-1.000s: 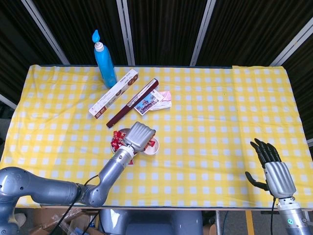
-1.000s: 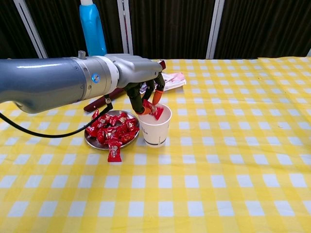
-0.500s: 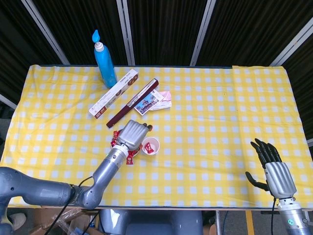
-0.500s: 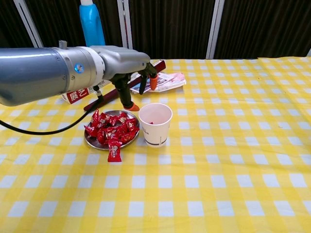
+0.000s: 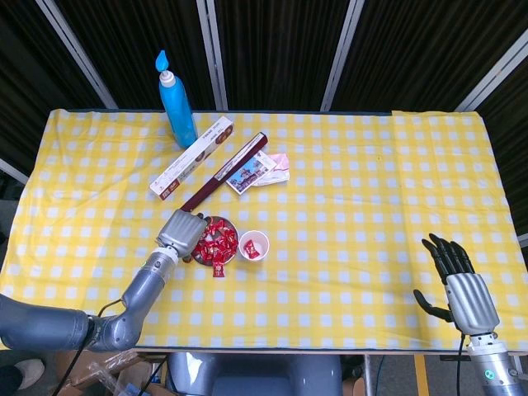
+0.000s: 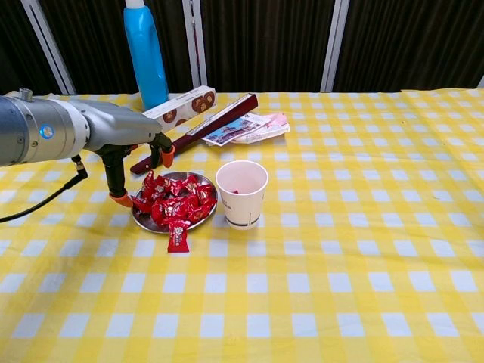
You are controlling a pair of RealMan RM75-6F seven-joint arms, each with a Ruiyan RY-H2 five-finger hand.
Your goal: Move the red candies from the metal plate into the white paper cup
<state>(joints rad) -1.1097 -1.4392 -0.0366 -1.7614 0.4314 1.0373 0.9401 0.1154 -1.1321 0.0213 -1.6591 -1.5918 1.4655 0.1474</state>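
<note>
Chest view: cup (image 6: 242,193) holds at least one candy, plate (image 6: 141,219) remains heaped; left hand (image 6: 130,160) empty, fingers apart; right hand (image 5: 462,290) idle, spread.

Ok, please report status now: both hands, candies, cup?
Left hand empty, beside metal plate. Right hand open, idle. Red candies mostly on plate; one candy on cloth. Paper cup unobstructed.

The metal plate (image 6: 141,218) sits left of centre in the chest view, candies (image 6: 175,201) piled on it and one candy (image 6: 178,239) on the table (image 6: 340,265) at its near rim. The paper cup (image 6: 242,193) stands just right of it, the left hand (image 6: 128,162) just left. A bottle (image 6: 147,53), two boxes (image 6: 181,106) and packets (image 6: 249,128) lie behind, toward the upper left; the right hand (image 5: 462,285) is at the head view's lower right
</note>
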